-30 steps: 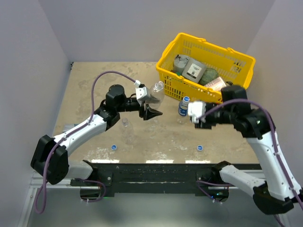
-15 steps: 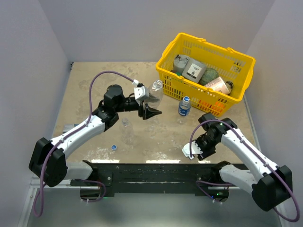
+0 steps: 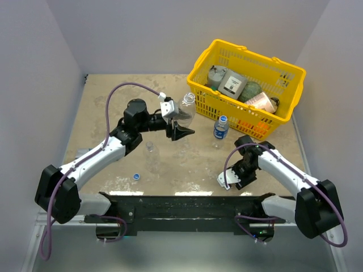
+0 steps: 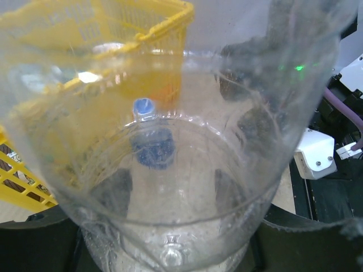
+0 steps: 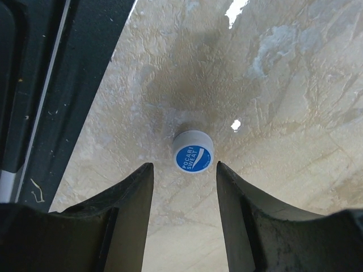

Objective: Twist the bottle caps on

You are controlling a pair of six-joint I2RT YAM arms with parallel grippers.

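The right end effector [image 5: 182, 170] hangs low over the near edge of the desk [image 5: 283, 85]. Its fingers stand apart with nothing between them. A cap [image 5: 193, 152] lies flat on the desk just ahead of the gap, printed top up and touching neither finger. That lines it up for a pinch, though the fingers look as if they must reach a little further first.

The left end effector [image 3: 179, 127] is clamped on a clear, uncapped bottle [image 3: 185, 110]. It holds the bottle off the desk, tilted, with the open neck towards the basket [image 3: 249, 62], probably to offer the mouth for that cap.

A bare bottle [image 3: 150, 154] stands in front of the left arm, with a second cap [image 3: 136, 176] near it. A labelled bottle [image 3: 220, 128] stands just beside the basket and seems capped already.
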